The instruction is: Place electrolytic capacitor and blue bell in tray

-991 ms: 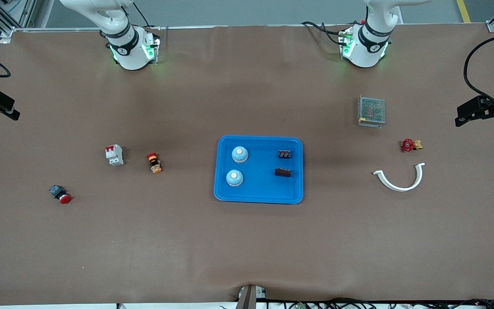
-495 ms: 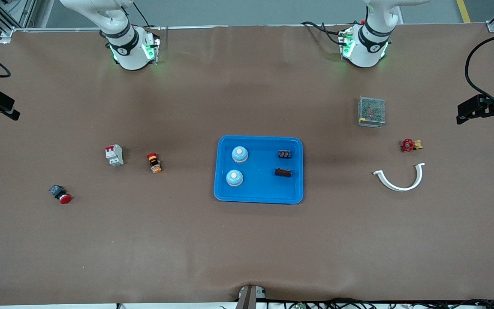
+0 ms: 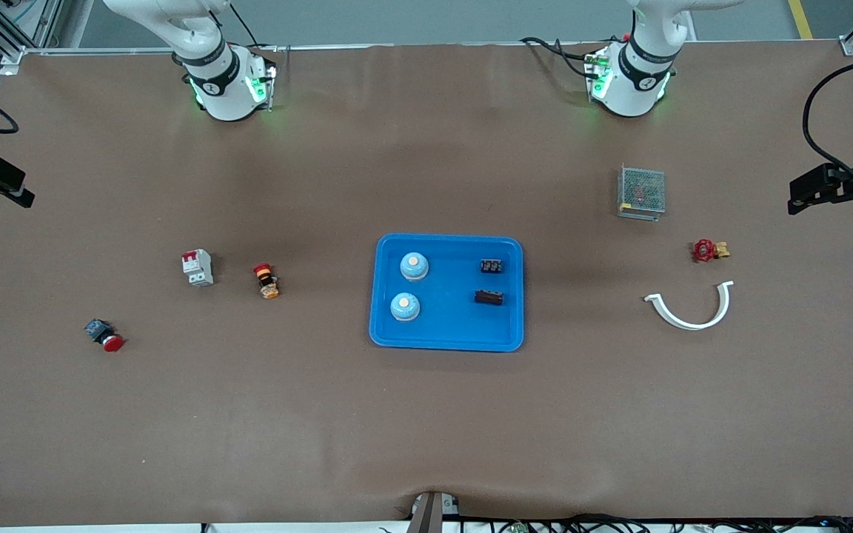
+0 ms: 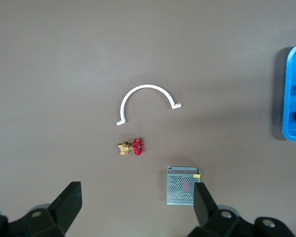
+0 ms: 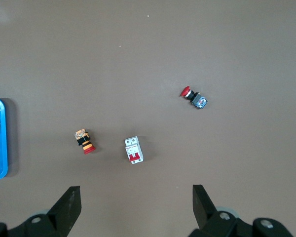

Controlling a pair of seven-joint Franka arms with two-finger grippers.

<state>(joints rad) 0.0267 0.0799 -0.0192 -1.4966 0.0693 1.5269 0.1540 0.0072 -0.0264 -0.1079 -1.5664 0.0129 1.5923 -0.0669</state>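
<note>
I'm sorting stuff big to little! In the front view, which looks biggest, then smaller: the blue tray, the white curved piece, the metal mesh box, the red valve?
1. The blue tray, by far the biggest.
2. The white curved piece, wide but thin.
3. The metal mesh box, shorter across but more solid.
4. The red valve, the smallest.

All lie flat on the table.

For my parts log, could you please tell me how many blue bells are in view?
2, both inside the tray, at its end toward the right arm: one blue bell farther from the front camera, the other bell nearer. None appears hidden.
</note>
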